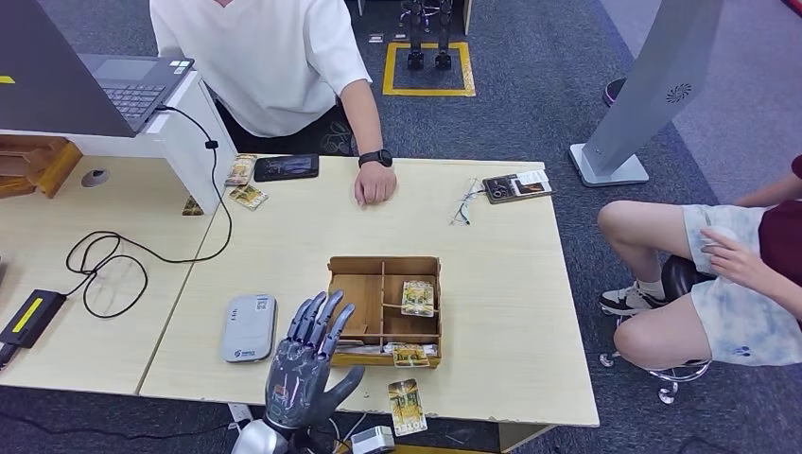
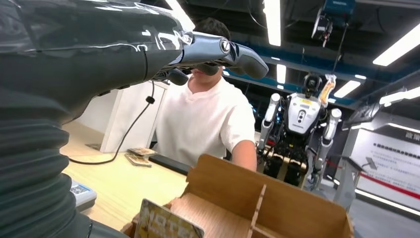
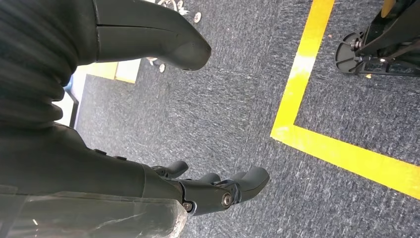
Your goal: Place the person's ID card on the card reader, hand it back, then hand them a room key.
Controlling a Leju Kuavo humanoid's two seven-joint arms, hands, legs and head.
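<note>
My left hand (image 1: 307,364) hovers over the table's near edge, fingers spread and holding nothing, between the grey-white card reader (image 1: 249,327) and the wooden divided box (image 1: 383,307). Printed cards lie in the box (image 1: 417,297) and at its front edge (image 1: 410,355), and another card (image 1: 407,405) lies on the table in front of it. In the left wrist view my left hand (image 2: 148,54) reaches over the box (image 2: 277,198). The person in a white shirt (image 1: 274,57) rests a hand (image 1: 375,183) on the far side. My right hand (image 3: 198,188) hangs over the carpet, empty, fingers apart.
A phone (image 1: 286,167) and two cards (image 1: 244,182) lie at the far left of the table, glasses (image 1: 465,201) and another phone (image 1: 516,186) at the far right. A laptop (image 1: 85,80) and cables (image 1: 113,265) sit left. A seated person (image 1: 728,274) is right.
</note>
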